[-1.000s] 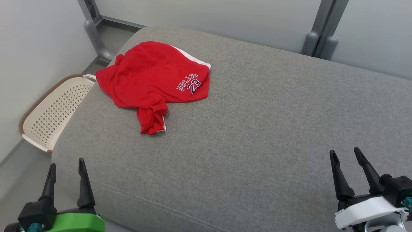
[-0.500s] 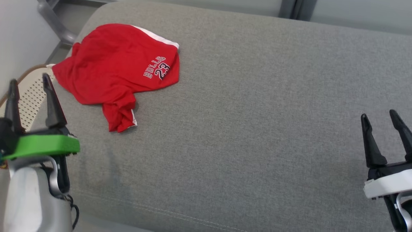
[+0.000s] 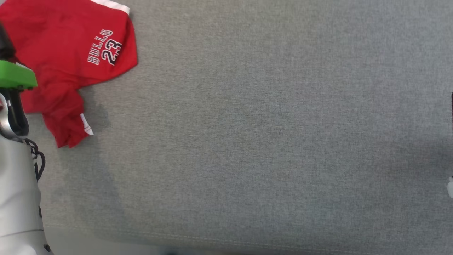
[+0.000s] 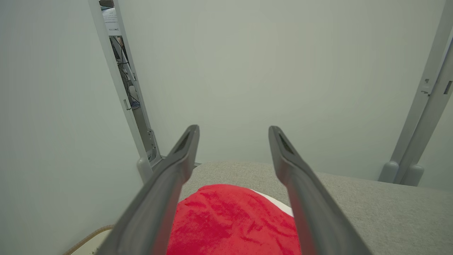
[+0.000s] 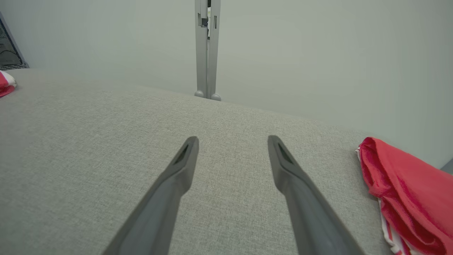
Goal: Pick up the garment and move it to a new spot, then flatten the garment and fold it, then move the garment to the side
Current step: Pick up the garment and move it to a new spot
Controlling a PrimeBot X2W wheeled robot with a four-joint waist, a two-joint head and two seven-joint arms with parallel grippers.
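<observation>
The red garment (image 3: 67,60) lies crumpled at 10 o'clock on the grey cushion (image 3: 265,124) in the head view, a bunched end trailing toward 6 o'clock. The left gripper (image 4: 233,132) hovers over it, jaws spread wide and empty, the garment at 6 o'clock in its wrist view. The right gripper (image 5: 231,141), likewise spread and empty, is over bare cushion well apart, so the left arm seems nearer.

Soft, even, fairly bright light falls from above, the garment (image 3: 67,53) throwing a faint, blurred shadow rightward onto the cushion (image 3: 247,124), while the head view looks slightly soft and the wide wrist views tilt the posts (image 4: 421,117) at their edges and blur the fingers (image 4: 155,212) near the lens.
</observation>
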